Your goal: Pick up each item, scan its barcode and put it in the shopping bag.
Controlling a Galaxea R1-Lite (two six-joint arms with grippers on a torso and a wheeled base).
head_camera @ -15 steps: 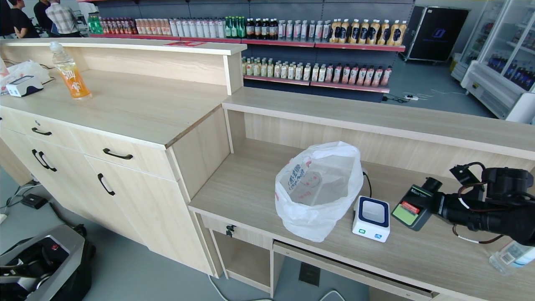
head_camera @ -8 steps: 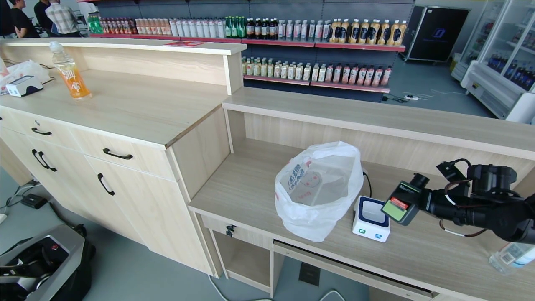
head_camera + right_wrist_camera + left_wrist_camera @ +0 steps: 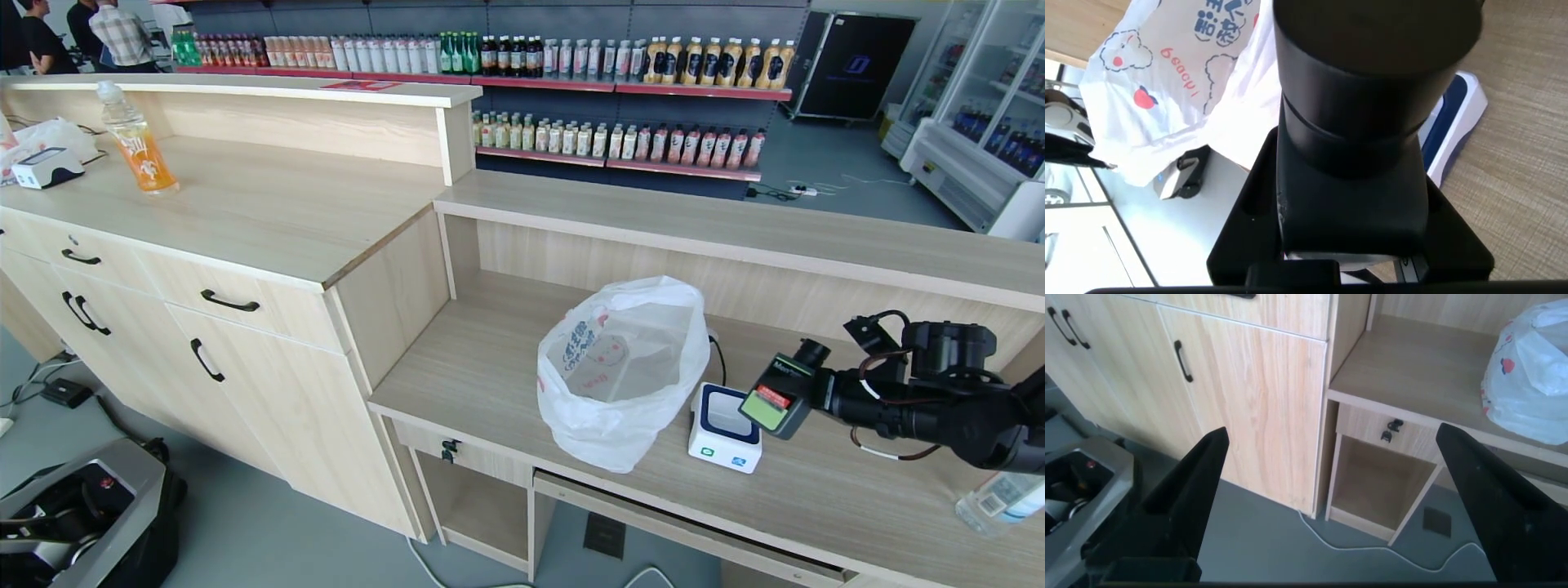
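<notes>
My right gripper (image 3: 808, 385) is shut on a dark bottle with a green and red label (image 3: 774, 400). It holds the bottle tilted just above the right edge of the white barcode scanner (image 3: 723, 430) on the lower desk. In the right wrist view the dark bottle fills the middle, with the scanner (image 3: 1459, 113) at right and the bag (image 3: 1184, 73) at left. The white shopping bag (image 3: 624, 367) stands open, touching the scanner's left side. My left gripper (image 3: 1331, 506) is open with nothing in it, high in front of the cabinet, with the bag (image 3: 1531, 371) farther off.
A clear water bottle (image 3: 1000, 500) stands at the desk's right front edge. An orange drink bottle (image 3: 135, 139) and a second scanner (image 3: 47, 167) stand on the higher counter at the left. A raised ledge (image 3: 735, 229) runs behind the desk.
My right gripper has carried the dark bottle to the left, from just right of the scanner to just over its right edge. The bag and scanner have stayed put.
</notes>
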